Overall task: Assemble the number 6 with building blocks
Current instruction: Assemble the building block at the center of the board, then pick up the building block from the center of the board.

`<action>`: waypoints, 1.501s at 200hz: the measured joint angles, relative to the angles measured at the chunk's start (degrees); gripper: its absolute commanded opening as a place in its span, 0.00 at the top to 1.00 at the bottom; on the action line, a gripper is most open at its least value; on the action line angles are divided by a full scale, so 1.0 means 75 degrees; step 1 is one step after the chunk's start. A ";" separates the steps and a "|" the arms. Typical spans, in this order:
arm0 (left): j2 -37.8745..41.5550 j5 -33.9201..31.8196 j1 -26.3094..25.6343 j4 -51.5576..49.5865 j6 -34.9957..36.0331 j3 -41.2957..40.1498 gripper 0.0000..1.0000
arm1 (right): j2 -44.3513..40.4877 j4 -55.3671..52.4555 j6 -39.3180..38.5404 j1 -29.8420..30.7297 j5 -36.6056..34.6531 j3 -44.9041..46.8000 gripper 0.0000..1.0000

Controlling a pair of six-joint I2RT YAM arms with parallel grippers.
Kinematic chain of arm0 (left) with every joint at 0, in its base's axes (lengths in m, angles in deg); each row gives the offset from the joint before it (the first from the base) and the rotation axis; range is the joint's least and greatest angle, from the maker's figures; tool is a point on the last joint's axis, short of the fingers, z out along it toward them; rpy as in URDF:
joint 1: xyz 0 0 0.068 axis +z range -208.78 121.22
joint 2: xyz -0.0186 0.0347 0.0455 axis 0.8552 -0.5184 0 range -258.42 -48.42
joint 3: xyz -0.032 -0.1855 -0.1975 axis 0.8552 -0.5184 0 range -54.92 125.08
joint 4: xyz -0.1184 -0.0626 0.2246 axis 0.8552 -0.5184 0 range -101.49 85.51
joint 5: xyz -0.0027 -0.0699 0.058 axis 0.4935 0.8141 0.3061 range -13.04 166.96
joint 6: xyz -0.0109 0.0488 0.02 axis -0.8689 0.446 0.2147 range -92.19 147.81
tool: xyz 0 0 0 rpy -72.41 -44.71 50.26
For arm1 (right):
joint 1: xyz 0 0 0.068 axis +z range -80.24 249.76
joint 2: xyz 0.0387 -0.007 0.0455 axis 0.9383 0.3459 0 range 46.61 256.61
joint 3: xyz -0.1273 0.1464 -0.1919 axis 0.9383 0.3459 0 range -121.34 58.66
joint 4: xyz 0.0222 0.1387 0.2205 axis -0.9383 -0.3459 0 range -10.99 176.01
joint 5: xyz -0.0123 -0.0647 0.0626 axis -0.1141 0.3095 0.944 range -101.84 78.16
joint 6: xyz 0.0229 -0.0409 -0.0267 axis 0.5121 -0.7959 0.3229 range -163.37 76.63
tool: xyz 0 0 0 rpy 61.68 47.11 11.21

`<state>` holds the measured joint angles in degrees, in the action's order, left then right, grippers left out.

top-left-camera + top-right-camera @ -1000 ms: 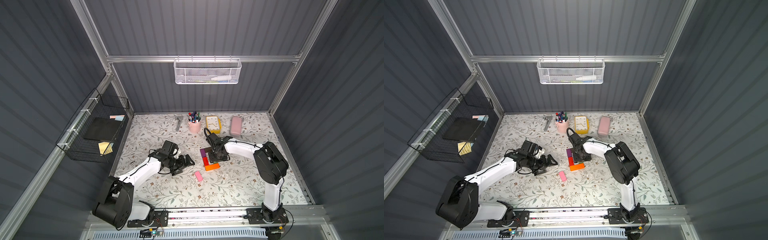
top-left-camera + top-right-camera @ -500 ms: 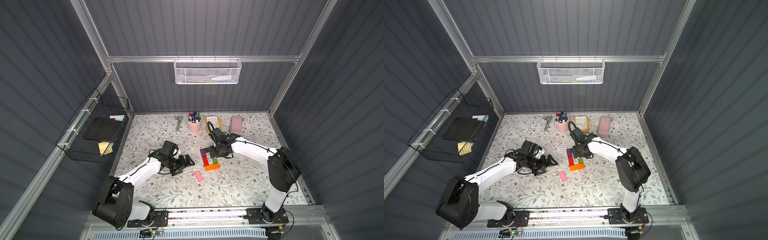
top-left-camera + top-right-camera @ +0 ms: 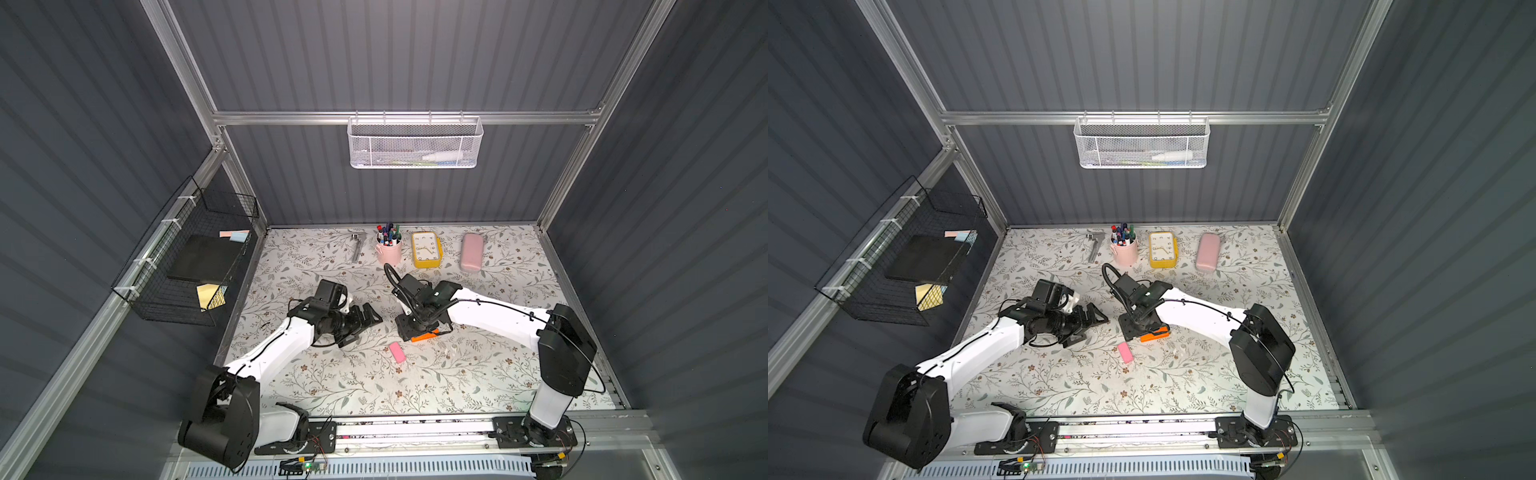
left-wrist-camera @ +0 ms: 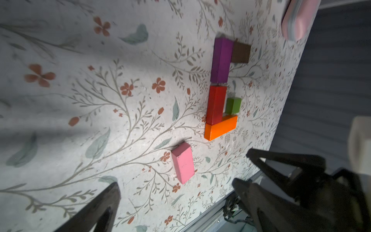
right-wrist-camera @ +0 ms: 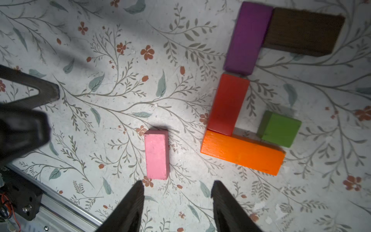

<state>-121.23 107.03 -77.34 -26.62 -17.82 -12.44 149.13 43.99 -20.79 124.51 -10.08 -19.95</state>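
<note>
Five building blocks lie joined as part of the number 6: purple (image 5: 247, 38), dark brown (image 5: 303, 32), red (image 5: 228, 104), green cube (image 5: 279, 128) and orange (image 5: 243, 153). The pink block (image 5: 157, 154) lies alone beside them, nearer the front rail. My right gripper (image 5: 177, 186) hovers above the figure, open, with nothing between its fingers. In both top views it hides all but the orange block (image 3: 424, 336). My left gripper (image 4: 174, 192) stands open and empty, left of the pink block (image 3: 397, 352).
Along the back wall stand a metal tool (image 3: 356, 247), a pink pen cup (image 3: 388, 251), a yellow clock (image 3: 426, 249) and a pale pink case (image 3: 471, 252). A black wire basket (image 3: 187, 266) hangs on the left wall. The front rail (image 3: 415, 428) borders the mat.
The right gripper drew back from the figure, then came forward over it, hiding most blocks in the top views; its jaws narrowed slightly. The left arm and the blocks stayed put.
</note>
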 measured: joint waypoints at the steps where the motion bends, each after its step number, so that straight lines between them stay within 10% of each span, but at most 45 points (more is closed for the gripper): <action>1: 0.0038 -0.0009 0.0035 0.0000 -0.0009 -0.0020 0.01 | 0.0012 0.0003 -0.0003 0.0009 0.0012 -0.0006 0.44; 45: 0.1037 -0.0221 0.0979 -0.0122 -0.0428 -0.0408 0.01 | 0.0466 0.0000 -0.0035 0.0291 0.0239 -0.0035 0.44; 300: 0.1804 -0.0612 0.0991 -0.0673 -0.0670 -0.0501 0.01 | 0.1652 0.0143 -0.0178 0.0737 0.0332 -0.0152 0.47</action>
<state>-107.70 102.44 -69.91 -31.67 -22.84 -16.20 161.53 45.06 -22.12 130.03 -7.59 -21.09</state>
